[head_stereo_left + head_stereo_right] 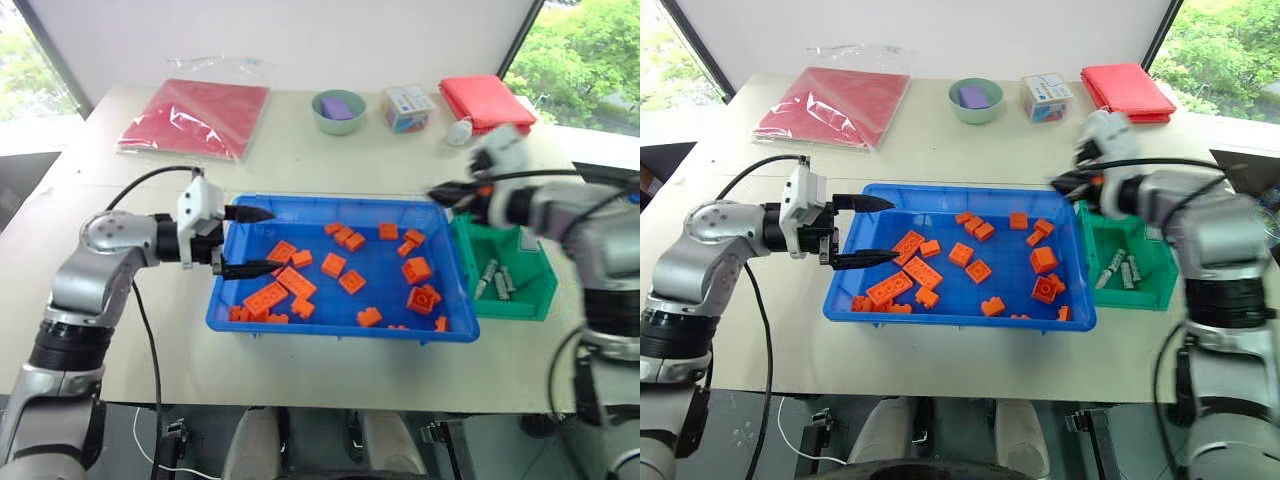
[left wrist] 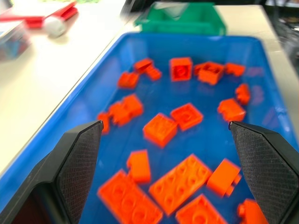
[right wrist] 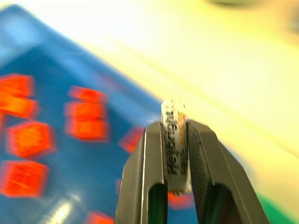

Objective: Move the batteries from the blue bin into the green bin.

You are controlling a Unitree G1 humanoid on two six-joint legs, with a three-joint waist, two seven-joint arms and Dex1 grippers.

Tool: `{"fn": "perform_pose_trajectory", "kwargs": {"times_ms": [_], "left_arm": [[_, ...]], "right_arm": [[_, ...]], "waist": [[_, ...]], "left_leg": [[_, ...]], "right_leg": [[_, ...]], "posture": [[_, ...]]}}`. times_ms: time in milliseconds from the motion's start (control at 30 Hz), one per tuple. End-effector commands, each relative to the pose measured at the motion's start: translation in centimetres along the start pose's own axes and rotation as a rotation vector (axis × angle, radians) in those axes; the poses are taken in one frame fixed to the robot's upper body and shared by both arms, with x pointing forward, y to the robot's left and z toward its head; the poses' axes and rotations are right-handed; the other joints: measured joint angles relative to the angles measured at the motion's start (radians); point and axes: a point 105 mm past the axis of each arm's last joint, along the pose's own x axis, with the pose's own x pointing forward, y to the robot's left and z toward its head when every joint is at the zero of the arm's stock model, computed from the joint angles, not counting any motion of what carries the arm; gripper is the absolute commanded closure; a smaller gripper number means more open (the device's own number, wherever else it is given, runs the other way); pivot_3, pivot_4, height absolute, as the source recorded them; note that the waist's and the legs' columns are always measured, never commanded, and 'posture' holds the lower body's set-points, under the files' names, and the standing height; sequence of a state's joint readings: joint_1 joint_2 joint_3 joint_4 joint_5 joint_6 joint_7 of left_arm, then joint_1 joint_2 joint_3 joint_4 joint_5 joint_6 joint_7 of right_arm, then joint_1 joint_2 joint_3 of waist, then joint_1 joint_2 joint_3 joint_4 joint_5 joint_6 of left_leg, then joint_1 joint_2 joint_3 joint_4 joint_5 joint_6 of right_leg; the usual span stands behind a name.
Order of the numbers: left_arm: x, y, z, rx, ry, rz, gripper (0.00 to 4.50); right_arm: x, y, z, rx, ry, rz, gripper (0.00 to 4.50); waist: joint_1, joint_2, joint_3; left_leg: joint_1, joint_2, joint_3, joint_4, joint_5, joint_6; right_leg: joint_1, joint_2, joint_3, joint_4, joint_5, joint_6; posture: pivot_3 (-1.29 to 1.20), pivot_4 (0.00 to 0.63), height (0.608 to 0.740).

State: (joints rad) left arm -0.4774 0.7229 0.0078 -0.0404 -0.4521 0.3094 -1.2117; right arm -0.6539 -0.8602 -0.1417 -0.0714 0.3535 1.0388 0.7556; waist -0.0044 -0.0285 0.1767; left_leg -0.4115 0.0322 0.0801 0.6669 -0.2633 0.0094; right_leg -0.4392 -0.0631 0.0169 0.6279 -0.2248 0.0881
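The blue bin (image 1: pixel 340 328) lies mid-table with several orange bricks (image 1: pixel 340 265) scattered in it. My right gripper (image 3: pixel 175 125) is shut on a battery (image 3: pixel 174 154), a slim grey cylinder standing up between the pads. In the eye views this gripper (image 1: pixel 440 195) hovers above the blue bin's far right corner, beside the green bin (image 1: pixel 540 275). More batteries (image 1: pixel 495 280) lie inside the green bin. My left gripper (image 1: pixel 250 240) is open over the blue bin's left end, pointing across it, with nothing between its fingers (image 2: pixel 79 158).
At the back of the table are a red plastic packet (image 1: pixel 195 115), a pale-green bowl (image 1: pixel 338 110), a small box (image 1: pixel 407 107), a red cloth (image 1: pixel 485 100) and a small white object (image 1: pixel 460 132). A black cable (image 1: pixel 145 330) hangs from the left arm.
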Motion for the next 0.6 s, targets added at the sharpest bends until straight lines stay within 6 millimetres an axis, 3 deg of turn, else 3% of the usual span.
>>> {"fn": "perform_pose_trajectory", "kwargs": {"times_ms": [33, 233, 333, 500, 600], "left_arm": [[-0.6, 0.2, 0.5, 0.068, -0.042, 0.034, 0.00], [-0.4, 0.3, -0.3, 0.044, -0.042, 0.040, 0.00], [-0.2, 0.4, -0.5, 0.040, -0.037, 0.039, 0.00], [-0.4, 0.5, -0.2, 0.009, -0.030, 0.024, 0.00], [-1.0, 0.6, -0.1, 0.000, -0.022, 0.030, 0.00]], "right_arm": [[-1.8, -1.9, -1.5, 0.016, 0.028, -0.070, 4.40], [-2.5, -2.7, -4.7, 0.067, 0.091, -0.129, 4.40], [-2.5, -3.1, -6.1, 0.069, 0.116, -0.145, 2.88], [-3.4, -3.9, -6.3, -0.098, 0.119, -0.117, 0.52], [-5.5, -4.6, -6.5, -0.220, 0.075, 0.006, 0.52]], "waist": [[-0.006, 0.000, 0.000], [-0.016, 0.001, 0.000], [-0.013, 0.001, 0.000], [-0.006, 0.001, 0.000], [-0.003, 0.001, 0.000]], "left_leg": [[0.000, 0.000, 0.000, 0.000, 0.000, 0.000], [0.003, 0.001, 0.000, 0.000, 0.000, 0.000], [0.003, 0.001, 0.000, 0.000, 0.000, 0.000], [0.002, 0.000, 0.000, 0.000, 0.000, 0.000], [0.001, 0.000, 0.001, 0.000, 0.000, 0.000]], "right_leg": [[0.000, 0.000, 0.000, 0.000, 0.000, 0.000], [0.000, 0.001, 0.003, 0.002, 0.000, 0.000], [0.000, 0.001, 0.003, 0.002, 0.000, 0.000], [0.000, 0.001, 0.003, 0.001, 0.000, 0.001], [0.001, 0.001, 0.002, 0.000, 0.000, 0.001]], "posture": [[0.00, 0.150, 0.736], [0.00, 0.150, 0.736], [0.00, 0.150, 0.736], [0.00, 0.150, 0.736], [0.00, 0.150, 0.736]]}}
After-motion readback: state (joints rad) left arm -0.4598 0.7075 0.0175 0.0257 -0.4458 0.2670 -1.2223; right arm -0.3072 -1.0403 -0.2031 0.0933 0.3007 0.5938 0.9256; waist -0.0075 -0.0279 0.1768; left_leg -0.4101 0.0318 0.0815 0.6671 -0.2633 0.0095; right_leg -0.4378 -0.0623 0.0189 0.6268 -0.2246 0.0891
